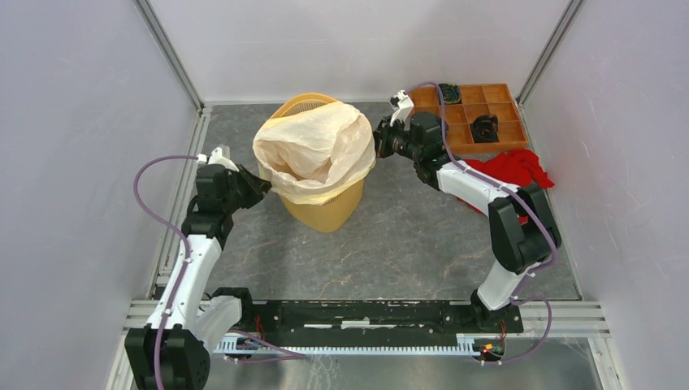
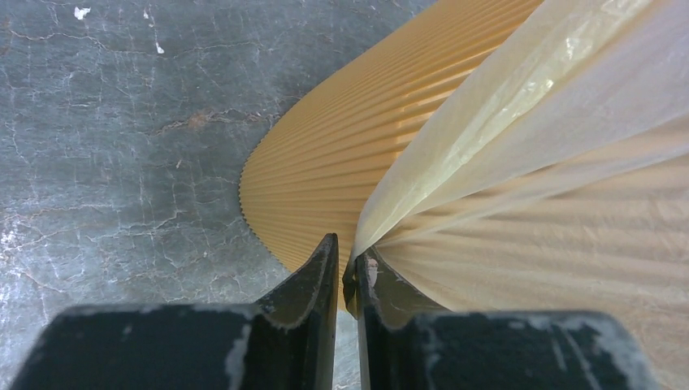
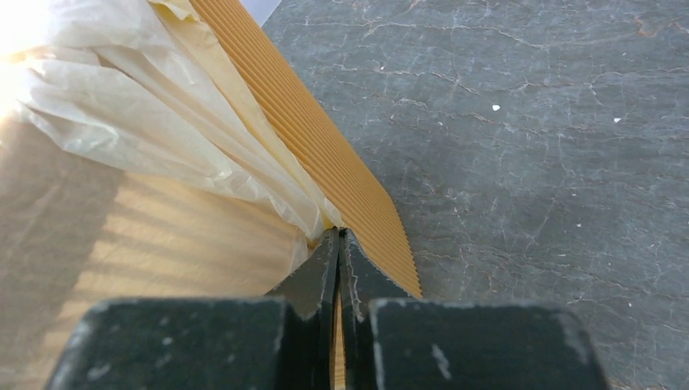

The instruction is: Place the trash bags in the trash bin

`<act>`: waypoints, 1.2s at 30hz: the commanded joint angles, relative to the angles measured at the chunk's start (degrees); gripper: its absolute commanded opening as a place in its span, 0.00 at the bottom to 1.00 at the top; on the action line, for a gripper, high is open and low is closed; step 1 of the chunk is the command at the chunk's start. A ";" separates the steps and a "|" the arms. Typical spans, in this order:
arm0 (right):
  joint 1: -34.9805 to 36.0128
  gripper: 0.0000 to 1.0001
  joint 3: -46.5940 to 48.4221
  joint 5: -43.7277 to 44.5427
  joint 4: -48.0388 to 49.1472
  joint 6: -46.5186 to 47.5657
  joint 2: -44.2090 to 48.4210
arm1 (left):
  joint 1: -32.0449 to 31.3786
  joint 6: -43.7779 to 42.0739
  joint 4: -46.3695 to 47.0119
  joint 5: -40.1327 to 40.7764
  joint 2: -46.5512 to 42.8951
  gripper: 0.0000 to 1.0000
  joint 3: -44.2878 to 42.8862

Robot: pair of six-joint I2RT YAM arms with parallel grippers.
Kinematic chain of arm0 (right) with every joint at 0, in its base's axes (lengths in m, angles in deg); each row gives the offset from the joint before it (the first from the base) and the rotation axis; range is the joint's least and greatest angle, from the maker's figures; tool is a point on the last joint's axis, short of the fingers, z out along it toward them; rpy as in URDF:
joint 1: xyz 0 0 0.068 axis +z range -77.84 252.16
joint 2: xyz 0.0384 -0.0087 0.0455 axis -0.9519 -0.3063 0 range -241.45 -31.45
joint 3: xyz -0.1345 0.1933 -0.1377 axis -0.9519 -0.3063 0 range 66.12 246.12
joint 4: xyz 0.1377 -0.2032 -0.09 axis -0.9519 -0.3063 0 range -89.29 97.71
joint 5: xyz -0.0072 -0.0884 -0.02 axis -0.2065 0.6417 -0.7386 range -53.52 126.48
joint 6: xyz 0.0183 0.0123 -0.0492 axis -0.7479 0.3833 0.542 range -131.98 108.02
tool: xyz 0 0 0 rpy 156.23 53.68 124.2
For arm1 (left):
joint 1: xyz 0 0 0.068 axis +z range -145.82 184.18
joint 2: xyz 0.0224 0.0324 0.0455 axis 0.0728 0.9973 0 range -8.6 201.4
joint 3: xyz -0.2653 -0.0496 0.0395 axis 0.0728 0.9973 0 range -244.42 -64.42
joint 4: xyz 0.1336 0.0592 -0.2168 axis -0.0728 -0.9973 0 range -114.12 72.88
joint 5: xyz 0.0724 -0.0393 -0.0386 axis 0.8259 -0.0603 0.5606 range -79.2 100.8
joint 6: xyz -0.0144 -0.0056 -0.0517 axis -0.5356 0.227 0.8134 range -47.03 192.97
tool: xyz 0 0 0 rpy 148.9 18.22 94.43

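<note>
Left gripper (image 1: 258, 185), at the near-left side of the trash bin (image 1: 329, 210): jaws nearly together, pinching a fold of the trash bag (image 1: 313, 150). Bin upright mid-table (image 1: 406, 244), bag draped over its rim, mouth open. Right gripper (image 1: 378, 140), at the bin's far-right side: jaws clamped on bag film. Further right, a red cloth (image 1: 512, 168); beyond it, an orange tray (image 1: 475, 114).

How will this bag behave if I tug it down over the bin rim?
The trash bag looks thin and floppy: it gathers into pleats at the left pincer and right pincer, so hard pulls may tear it. It billows loosely above the bin, so it is probably very light.
</note>
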 commanded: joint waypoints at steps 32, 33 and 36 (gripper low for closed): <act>-1.82 0.81 16.33 22.32 -41.77 17.83 4.84 | -0.67 -1.15 -13.62 6.98 -12.27 0.86 -6.23; -1.84 0.84 16.31 25.32 -43.85 18.51 5.89 | -0.67 -2.06 -14.98 8.10 -12.77 0.86 -7.42; -1.81 0.90 15.38 31.94 -47.78 19.91 9.85 | -0.67 -4.13 -17.70 11.06 -14.03 0.89 -10.66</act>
